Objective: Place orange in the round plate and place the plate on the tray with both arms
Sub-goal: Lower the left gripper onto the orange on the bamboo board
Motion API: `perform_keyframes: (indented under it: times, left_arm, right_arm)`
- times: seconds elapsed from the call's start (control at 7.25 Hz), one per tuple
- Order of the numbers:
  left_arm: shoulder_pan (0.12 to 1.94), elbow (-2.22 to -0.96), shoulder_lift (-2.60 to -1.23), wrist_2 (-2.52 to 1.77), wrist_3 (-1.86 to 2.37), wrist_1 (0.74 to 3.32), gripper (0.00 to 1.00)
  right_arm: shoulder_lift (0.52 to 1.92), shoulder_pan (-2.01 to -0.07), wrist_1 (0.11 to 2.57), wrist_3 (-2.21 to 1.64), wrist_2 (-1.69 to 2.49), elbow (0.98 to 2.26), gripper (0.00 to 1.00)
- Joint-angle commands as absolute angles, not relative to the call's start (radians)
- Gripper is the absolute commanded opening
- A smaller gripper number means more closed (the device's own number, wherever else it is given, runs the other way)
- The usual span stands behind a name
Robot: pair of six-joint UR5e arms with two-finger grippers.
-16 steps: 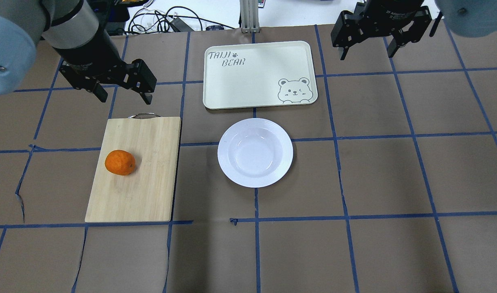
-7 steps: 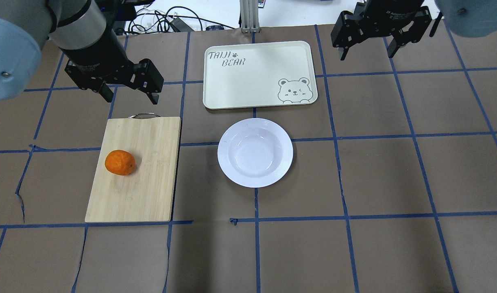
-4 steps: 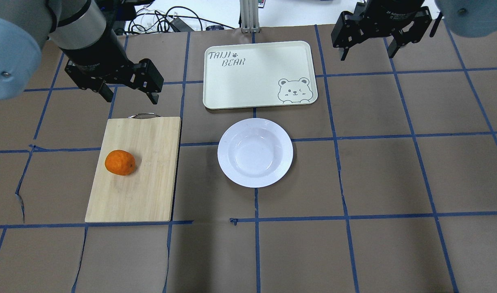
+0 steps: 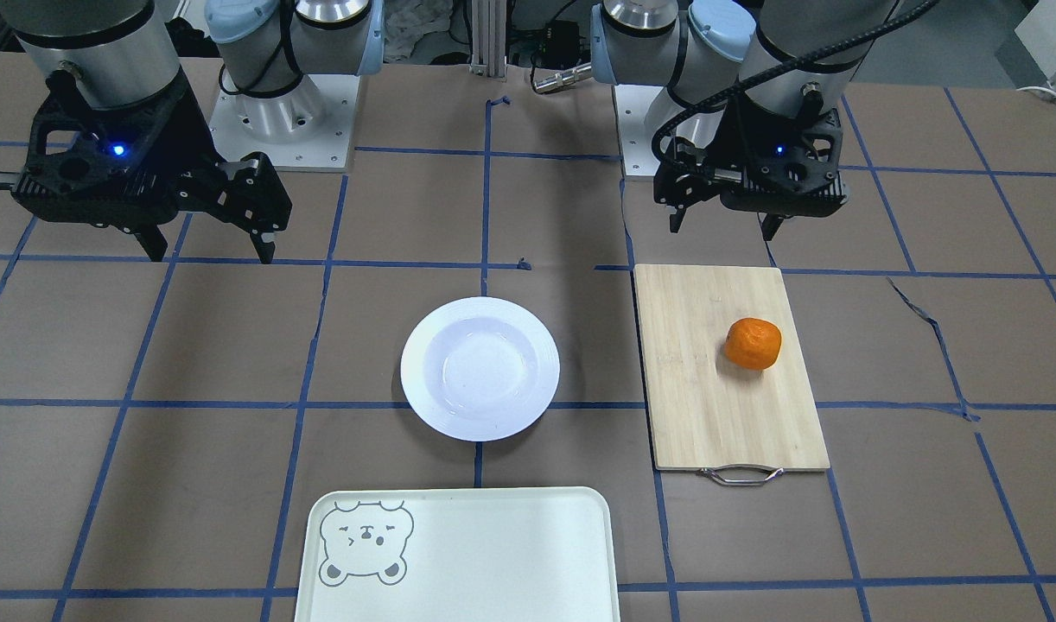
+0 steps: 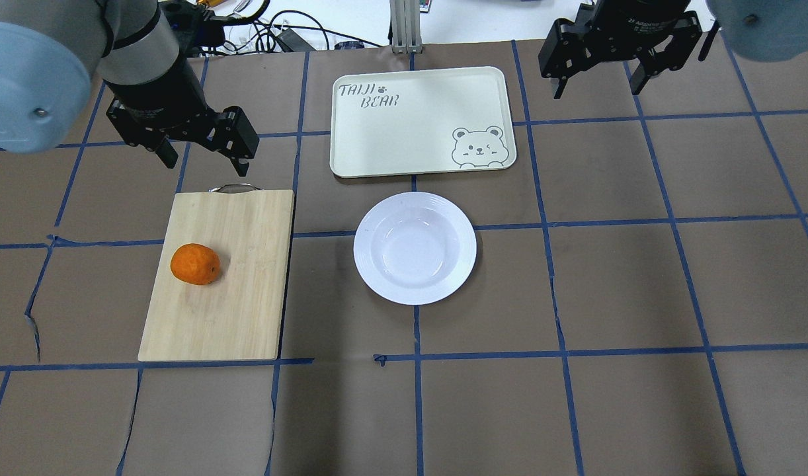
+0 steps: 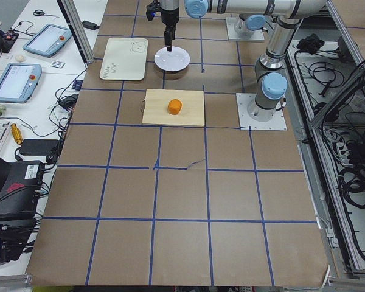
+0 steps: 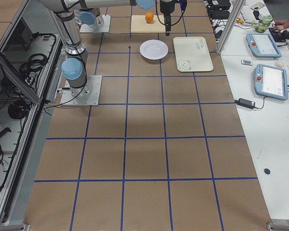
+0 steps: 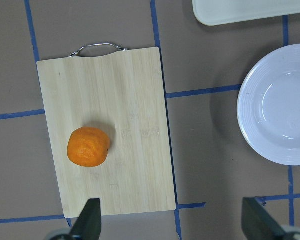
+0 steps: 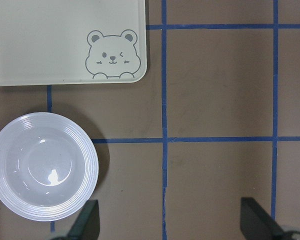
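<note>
The orange [image 5: 195, 264] [image 4: 753, 343] [image 8: 88, 146] lies on the left part of a bamboo cutting board [image 5: 242, 297]. The round plate [image 5: 414, 248] [image 4: 480, 368] [image 9: 42, 166] sits empty at the table's middle. Just beyond it lies the tray [image 5: 410, 132] [image 4: 493, 553] [image 9: 50, 40], bare, with its bear face toward the plate. My left gripper [image 5: 204, 163] [image 4: 722, 229] [image 8: 174, 222] hangs open high above the board, holding nothing. My right gripper [image 5: 597, 90] [image 4: 213, 252] [image 9: 172, 222] hangs open, to the right of the tray, holding nothing.
The cutting board's metal handle [image 5: 233, 188] points toward the far side. Brown paper with blue tape lines covers the table [image 5: 576, 297]. Cables [image 5: 272, 33] lie past the far edge. Tablets [image 7: 267, 82] rest on a side bench.
My left gripper has shifted a little to the left and looks slightly lower over the board. The right gripper, orange, plate and tray have not moved.
</note>
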State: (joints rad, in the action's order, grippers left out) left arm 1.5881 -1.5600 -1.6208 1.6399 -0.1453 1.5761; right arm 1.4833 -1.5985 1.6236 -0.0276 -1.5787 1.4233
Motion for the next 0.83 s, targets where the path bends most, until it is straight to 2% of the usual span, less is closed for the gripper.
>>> perform_keyframes:
  times: [0.0, 0.41, 0.69]
  left_arm:
    - [1.533, -1.615, -1.681, 1.64, -0.225, 1.527, 1.0]
    - [1.415, -1.808, -1.712, 1.646, -0.43, 1.39, 1.0]
    - [1.384, -1.876, -1.787, 1.69, -0.442, 1.263, 1.0]
  right_arm:
    - [1.483, -1.6, 1.623, -0.028, -1.578, 1.424, 1.0]
    - [1.483, -1.6, 1.621, -0.028, -1.578, 1.424, 1.0]
    - [1.483, -1.6, 1.62, -0.028, -1.578, 1.424, 1.0]
